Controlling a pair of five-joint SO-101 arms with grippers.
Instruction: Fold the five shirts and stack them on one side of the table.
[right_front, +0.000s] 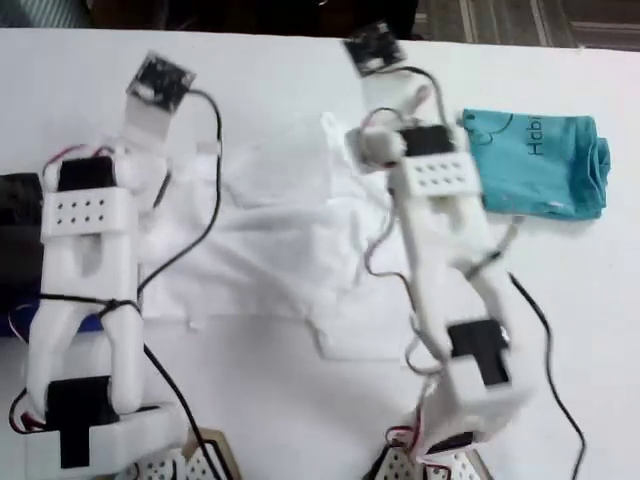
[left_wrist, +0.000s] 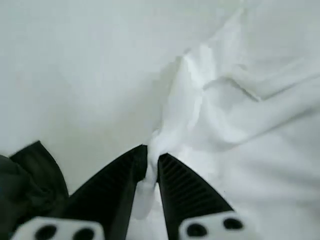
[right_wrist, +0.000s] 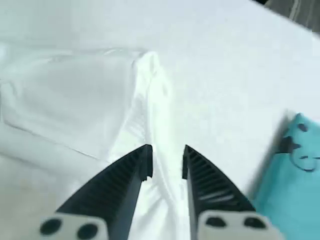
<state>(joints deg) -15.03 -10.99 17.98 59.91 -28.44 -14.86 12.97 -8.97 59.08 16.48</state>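
A white shirt (right_front: 280, 220) lies spread and rumpled in the middle of the table between my two arms. At its left edge my left gripper (left_wrist: 152, 167) is shut on a pinch of the white shirt (left_wrist: 240, 115), which rises in a ridge from the fingertips. My right gripper (right_wrist: 167, 162) is low over the shirt's far right edge, open, with a long fold of the white shirt (right_wrist: 150, 100) running between its fingers. A folded teal shirt (right_front: 540, 160) lies at the right side of the table, beside the right arm (right_front: 440, 190); the teal shirt (right_wrist: 300, 170) also shows next to the right gripper.
A dark cloth (left_wrist: 25, 175) lies close beside the left gripper, and the dark cloth (right_front: 15, 200) sits at the table's left edge with something blue (right_front: 12, 322) below it. Black cables (right_front: 200, 230) trail from both arms across the shirt. Bare table (right_front: 270, 70) stretches behind the shirt.
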